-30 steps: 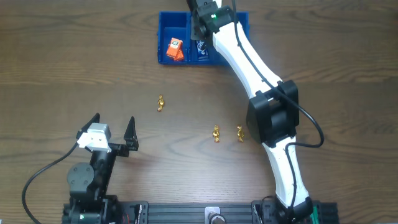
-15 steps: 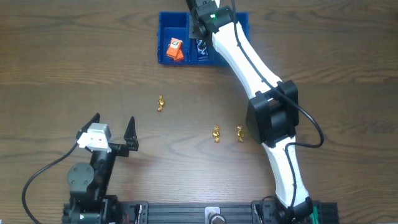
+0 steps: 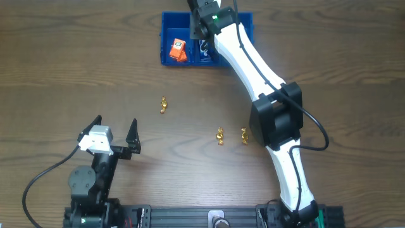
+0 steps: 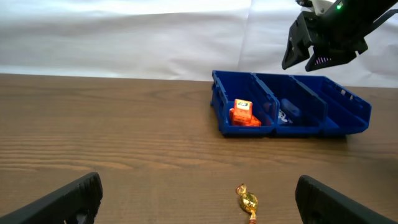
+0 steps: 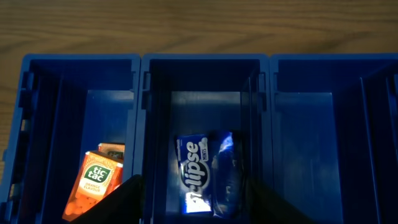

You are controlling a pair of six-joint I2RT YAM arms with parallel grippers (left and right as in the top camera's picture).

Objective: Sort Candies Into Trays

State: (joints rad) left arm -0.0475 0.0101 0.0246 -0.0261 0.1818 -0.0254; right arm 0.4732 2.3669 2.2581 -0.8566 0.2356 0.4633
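Nearest the bases, the left gripper [image 3: 116, 121] is seen with its jaws wide apart and nothing between them. In the top view a lone gold candy [image 3: 164, 105] lies at about 2 o'clock from it, its long axis running roughly 12 to 6. A second gold candy [image 3: 219, 135] and a third gold candy [image 3: 243, 135] lie side by side towards 3 o'clock. Farthest off, the right gripper [image 3: 200, 26] is held above the middle compartment of the blue tray [image 3: 166, 38], jaws apart and empty, over a blue mint pack [image 5: 205, 171]. The lone candy is judged nearer the left gripper; from the right gripper all three lie towards 6 o'clock.
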